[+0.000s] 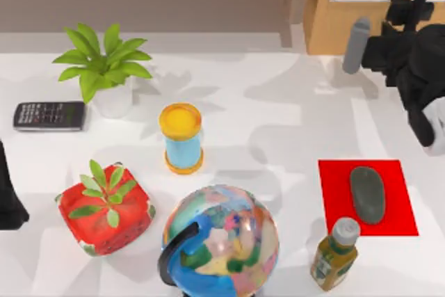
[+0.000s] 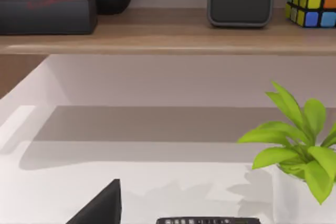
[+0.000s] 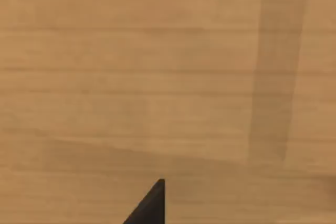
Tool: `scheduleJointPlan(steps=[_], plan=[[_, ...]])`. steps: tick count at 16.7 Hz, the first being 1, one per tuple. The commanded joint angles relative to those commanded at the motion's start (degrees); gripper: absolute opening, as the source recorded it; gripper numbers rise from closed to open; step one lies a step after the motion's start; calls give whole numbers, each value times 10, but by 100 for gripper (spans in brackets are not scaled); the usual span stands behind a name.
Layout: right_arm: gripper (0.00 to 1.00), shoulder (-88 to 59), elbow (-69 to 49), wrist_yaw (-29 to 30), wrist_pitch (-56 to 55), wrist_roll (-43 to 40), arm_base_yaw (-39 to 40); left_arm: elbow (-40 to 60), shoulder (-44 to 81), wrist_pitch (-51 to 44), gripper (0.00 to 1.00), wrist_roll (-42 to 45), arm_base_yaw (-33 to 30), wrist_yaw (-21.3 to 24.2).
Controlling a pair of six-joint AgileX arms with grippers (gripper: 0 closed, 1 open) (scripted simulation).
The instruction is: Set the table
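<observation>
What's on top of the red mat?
A dark grey computer mouse lies on the red mat, near its middle. The patch of mat under the mouse is covered, so nothing there can be seen.

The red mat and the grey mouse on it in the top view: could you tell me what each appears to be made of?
The red mat looks like thin, matte fabric or rubber: it lies dead flat on the table with no sheen. The mouse looks like smooth, matte grey plastic, judging by its rounded, moulded shell; the rendering leaves both open.
</observation>
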State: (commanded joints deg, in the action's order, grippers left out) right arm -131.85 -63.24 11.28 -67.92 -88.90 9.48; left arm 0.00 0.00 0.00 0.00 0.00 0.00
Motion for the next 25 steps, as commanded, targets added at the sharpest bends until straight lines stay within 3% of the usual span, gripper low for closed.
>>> scheduleJointPlan(steps=[16,25], plan=[[100,18,67,-16,-47,14,29,0,0,0,100,0,0,0],[100,40,127,13,-55,6,16,0,0,0,100,0,0,0]])
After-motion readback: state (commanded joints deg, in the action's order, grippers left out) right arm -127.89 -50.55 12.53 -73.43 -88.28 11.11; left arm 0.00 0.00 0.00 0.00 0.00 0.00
